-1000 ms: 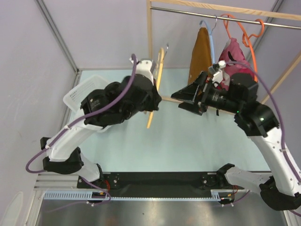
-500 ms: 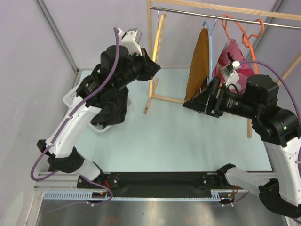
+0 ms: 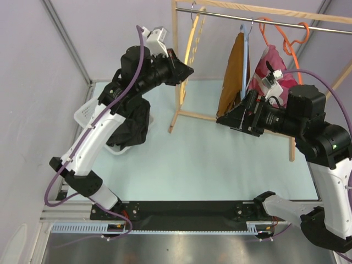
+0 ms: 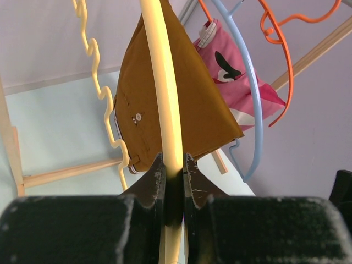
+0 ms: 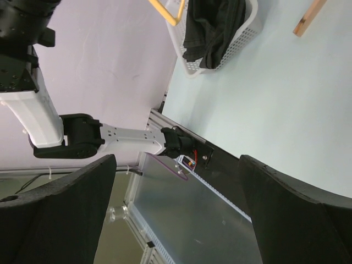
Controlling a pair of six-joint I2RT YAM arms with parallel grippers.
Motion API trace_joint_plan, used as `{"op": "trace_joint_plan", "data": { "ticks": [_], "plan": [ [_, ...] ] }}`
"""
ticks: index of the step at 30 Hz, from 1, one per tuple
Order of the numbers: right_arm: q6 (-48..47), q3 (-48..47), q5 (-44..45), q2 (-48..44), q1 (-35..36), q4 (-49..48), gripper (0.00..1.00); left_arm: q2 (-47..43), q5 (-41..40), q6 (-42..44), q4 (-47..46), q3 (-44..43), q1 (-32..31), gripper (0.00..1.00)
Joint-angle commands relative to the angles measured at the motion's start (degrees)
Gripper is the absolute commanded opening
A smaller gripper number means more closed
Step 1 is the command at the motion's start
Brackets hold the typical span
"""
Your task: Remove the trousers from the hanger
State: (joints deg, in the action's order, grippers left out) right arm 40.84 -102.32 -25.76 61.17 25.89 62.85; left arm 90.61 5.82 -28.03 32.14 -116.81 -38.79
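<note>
Behind the left arm (image 3: 100, 131), trousers (image 3: 135, 122) lie half-hidden.

We see a pale mint-green table (image 3: 209, 165) stretching from the near edge to the far wall. At its far left stands a white mesh basket (image 3: 85, 113), with the trousers (image 3: 132, 124) heaped in it and drooping over its right side. Farther right, the wooden rack's base bar (image 3: 195, 115) rests on the surface. A black mounting strip (image 3: 187, 212) runs along the near edge.
</note>
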Motion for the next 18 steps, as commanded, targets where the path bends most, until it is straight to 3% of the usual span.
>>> {"op": "trace_joint_plan", "data": {
  "ticks": [1,18],
  "plan": [
    [-0.67,-1.74,1.76,-1.66,-0.31,0.61,1.0,-2.45,4.01,-1.06,-8.67,4.04,1.34,0.0],
    [-0.06,-1.3,3.7,-2.72,-0.58,1.66,1.0,2.47,6.92,-3.7,-12.19,2.39,4.33,0.0]
  ]
}}
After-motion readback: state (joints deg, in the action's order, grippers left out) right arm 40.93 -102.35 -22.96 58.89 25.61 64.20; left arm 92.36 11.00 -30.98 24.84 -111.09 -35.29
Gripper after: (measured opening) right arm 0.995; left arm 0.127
